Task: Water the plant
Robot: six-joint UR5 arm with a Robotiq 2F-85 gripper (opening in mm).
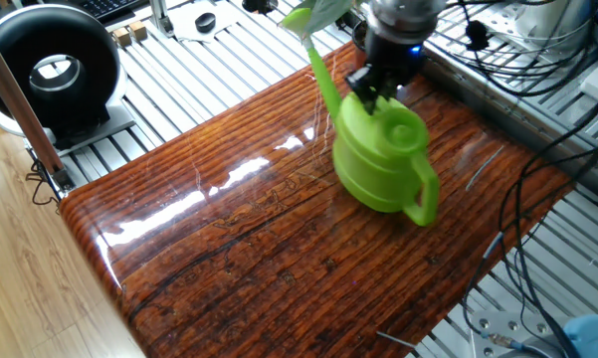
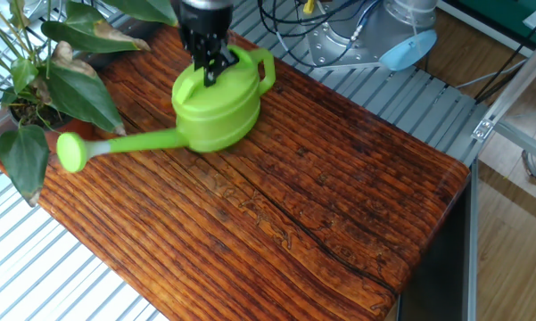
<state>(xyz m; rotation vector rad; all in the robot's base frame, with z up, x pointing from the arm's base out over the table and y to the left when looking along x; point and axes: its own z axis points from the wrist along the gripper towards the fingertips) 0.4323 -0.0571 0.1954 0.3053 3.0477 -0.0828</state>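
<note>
Now, line by line:
Plant point(image 2: 49, 85): far-left desk corner in the other fixed view, terracotta pot point(image 2: 67, 135) upright.
Watering can point(image 2: 216, 109): its spout's long axis aims left at the pot, rose point(image 2: 70, 151) just beside it.
Pincer point(image 2: 210, 69): clamped on the can's top rim.
Desk point(image 2: 339, 223): wooden.
Hidden: pot partly out of sight in one fixed view.

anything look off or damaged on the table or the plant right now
No spill shows on the table. The plant has a browned, withered leaf near its top, and a dark crack-like line crosses the tabletop. The watering can hangs from the pincer, spout rose close beside the terracotta pot, roughly level rather than tipped.
</note>
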